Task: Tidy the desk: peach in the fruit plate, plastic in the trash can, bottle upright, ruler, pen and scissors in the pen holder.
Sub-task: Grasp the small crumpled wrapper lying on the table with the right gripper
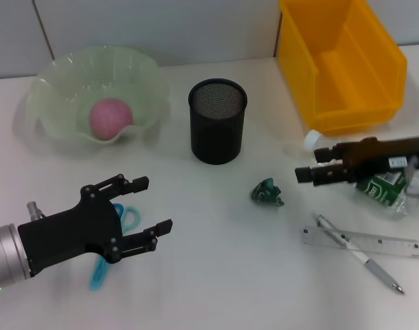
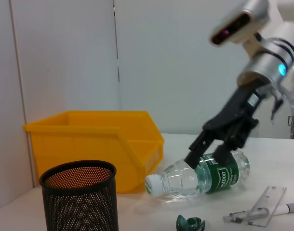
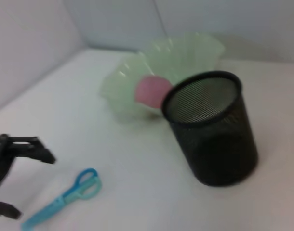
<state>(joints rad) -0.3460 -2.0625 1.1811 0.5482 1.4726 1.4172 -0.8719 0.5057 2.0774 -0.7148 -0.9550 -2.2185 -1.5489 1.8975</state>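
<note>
The right claw [image 2: 212, 153] hovers above the bottle [image 2: 200, 174] lying on its side near the yellow bin [image 1: 340, 62], apparently to stand it up, while the left claw [image 1: 149, 206] hovers wide open above the scissors [image 1: 113, 240].

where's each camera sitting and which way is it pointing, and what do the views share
Head view: on the robot's head, looking forward and down at the desk; the left gripper hangs open above the scissors, the right gripper reaches for the lying bottle.
Left wrist view: low on the left arm, facing across to the right gripper above the bottle; own fingers not shown.
Right wrist view: facing the fruit plate, peach, scissors.
Shared: the pen holder appears in all three.
</note>
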